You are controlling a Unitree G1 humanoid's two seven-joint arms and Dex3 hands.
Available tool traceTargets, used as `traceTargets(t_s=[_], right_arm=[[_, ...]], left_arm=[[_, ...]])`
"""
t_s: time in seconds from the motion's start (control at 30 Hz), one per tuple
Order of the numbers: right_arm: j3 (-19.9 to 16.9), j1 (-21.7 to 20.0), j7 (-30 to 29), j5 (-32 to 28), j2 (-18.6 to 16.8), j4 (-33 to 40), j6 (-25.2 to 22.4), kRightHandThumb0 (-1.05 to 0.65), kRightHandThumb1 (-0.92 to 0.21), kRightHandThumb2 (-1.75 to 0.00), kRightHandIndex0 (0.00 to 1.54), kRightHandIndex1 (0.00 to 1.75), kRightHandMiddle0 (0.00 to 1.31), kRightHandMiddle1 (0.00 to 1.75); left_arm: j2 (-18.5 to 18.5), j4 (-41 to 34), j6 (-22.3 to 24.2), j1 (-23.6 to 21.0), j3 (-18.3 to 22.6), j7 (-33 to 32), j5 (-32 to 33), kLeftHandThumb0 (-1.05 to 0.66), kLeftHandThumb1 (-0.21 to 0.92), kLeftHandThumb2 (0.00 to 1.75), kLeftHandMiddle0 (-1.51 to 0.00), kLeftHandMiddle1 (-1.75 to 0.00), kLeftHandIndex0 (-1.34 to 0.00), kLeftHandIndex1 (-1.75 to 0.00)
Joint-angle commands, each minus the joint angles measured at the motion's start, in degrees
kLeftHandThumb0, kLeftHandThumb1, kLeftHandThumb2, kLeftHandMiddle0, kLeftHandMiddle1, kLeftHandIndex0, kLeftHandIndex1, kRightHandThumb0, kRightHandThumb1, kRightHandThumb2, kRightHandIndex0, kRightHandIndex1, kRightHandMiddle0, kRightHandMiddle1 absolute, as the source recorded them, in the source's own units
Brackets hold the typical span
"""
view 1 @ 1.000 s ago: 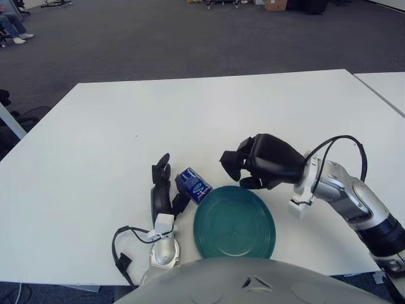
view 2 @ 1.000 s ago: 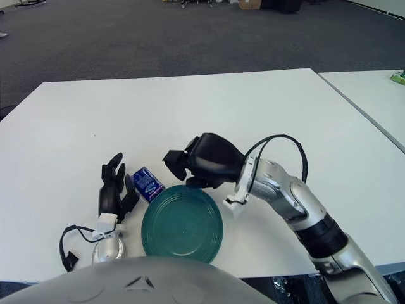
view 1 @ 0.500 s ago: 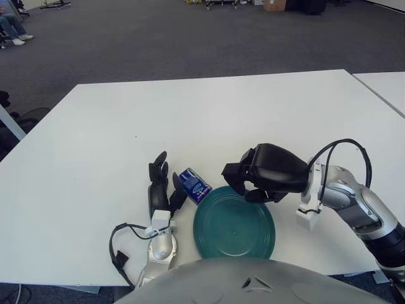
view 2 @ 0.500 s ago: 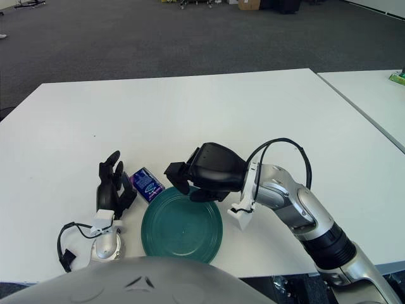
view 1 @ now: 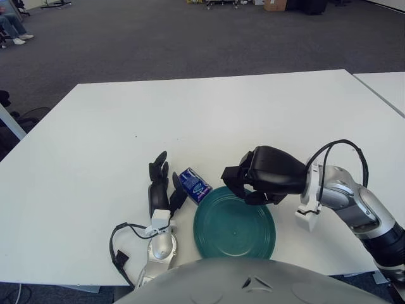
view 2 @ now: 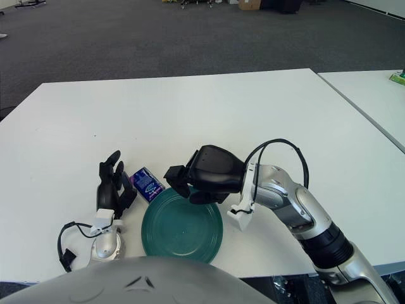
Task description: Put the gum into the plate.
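Observation:
The gum (view 1: 193, 185) is a small blue pack lying on the white table (view 1: 209, 107), just off the upper left rim of the dark green plate (view 1: 235, 229). My left hand (view 1: 159, 185) shows directly left of the gum, fingers stretched out and holding nothing; its thumb side is close to the pack. My black right hand (view 1: 243, 180) hovers over the plate's far rim, to the right of the gum, with its fingers loosely bent downward and nothing in them. The plate holds nothing.
A black cable loop (view 1: 119, 248) hangs by my left wrist near the table's front edge. A second white table (view 1: 387, 86) stands at the far right. Grey carpet lies beyond the table's far edge.
My right hand has come down a little over the plate's far rim, then edged slightly left. My left hand drew a little away from the gum. The gum has not moved.

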State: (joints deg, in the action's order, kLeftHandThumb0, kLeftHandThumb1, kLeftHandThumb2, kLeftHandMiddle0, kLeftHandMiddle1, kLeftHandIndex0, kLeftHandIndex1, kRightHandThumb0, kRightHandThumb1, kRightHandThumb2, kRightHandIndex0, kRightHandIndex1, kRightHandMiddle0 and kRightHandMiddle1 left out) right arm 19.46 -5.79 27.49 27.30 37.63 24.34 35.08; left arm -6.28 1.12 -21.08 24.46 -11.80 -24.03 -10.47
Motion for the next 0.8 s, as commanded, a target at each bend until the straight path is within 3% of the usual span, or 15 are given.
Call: traceTargets(t_s=[0.0,0.1,0.13,0.27,0.33,0.37,0.47,0.63,0.77], right_arm=[[-0.9,-1.1,-0.2,0.2,-0.4,-0.6,0.7,-0.42,-0.53,-1.05,1.08,1.75,0.45,1.75],[-0.8,-1.3,-0.3,0.3,-1.2,-0.8,0.6,-0.42,-0.52,-1.05,1.07,1.75,0.46,1.75],[-1.1,-1.6,-1.3,1.2,-2.1,-1.4,0.8,-0.42,-0.52,-1.06,1.00,1.75,0.46,1.75],[-1.7,-3.1,-4.2,5.6,-4.1,-3.1,1.4,-0.37,-0.81,-0.66,0.64,1.75,0.27,1.75],[-1.6,-4.2,-5.1,8.1,-4.9,-4.1,1.4,-0.37,-0.87,-0.59,0.51,1.55,0.23,1.75],[-1.4,-4.6,-5.4,9.1,-5.2,-4.6,1.3,-0.48,-0.89,-0.61,0.44,1.36,0.15,1.54],[-1.1,-5.7,-6.1,10.8,-5.9,-5.9,1.1,-0.63,-0.91,-0.63,0.37,1.01,0.07,1.21],[-0.9,-8.4,-7.0,13.2,-6.8,-8.8,0.3,-0.71,-0.92,-0.66,0.37,0.64,0.01,0.98],[-1.1,-9.6,-7.4,14.6,-6.8,-10.0,-0.3,-0.74,-0.92,-0.70,0.38,0.45,0.00,0.90]], left_arm=[[-3.2,1.1,2.0,-0.7,-0.1,0.1,0.8,-0.85,0.92,0.96,-0.38,-0.01,-0.02,-0.80],[-3.2,1.4,1.5,-0.9,0.1,-0.1,0.8,-0.85,0.92,0.96,-0.38,-0.01,-0.02,-0.80],[-3.1,1.6,1.7,-1.0,0.0,0.2,0.9,-0.85,0.92,0.95,-0.37,-0.01,-0.03,-0.80],[-2.6,1.9,2.4,-1.3,-0.1,0.6,0.5,-0.84,0.92,0.96,-0.35,0.00,-0.02,-0.80],[-2.3,1.9,2.5,-1.4,-0.2,0.8,0.2,-0.83,0.92,0.96,-0.35,0.00,-0.01,-0.80],[-2.2,1.9,2.4,-1.4,-0.3,0.8,0.1,-0.82,0.92,0.97,-0.36,0.00,-0.01,-0.80],[-1.9,2.0,1.8,-1.4,-0.4,0.7,-0.6,-0.81,0.92,0.96,-0.37,-0.01,-0.01,-0.81],[0.0,1.5,0.9,-1.6,-0.9,0.0,-5.3,-0.80,0.92,0.94,-0.38,-0.01,-0.01,-0.82],[4.3,-8.9,3.7,2.1,1.5,2.2,-9.4,-0.82,0.92,0.91,-0.41,-0.02,-0.01,-0.83]])
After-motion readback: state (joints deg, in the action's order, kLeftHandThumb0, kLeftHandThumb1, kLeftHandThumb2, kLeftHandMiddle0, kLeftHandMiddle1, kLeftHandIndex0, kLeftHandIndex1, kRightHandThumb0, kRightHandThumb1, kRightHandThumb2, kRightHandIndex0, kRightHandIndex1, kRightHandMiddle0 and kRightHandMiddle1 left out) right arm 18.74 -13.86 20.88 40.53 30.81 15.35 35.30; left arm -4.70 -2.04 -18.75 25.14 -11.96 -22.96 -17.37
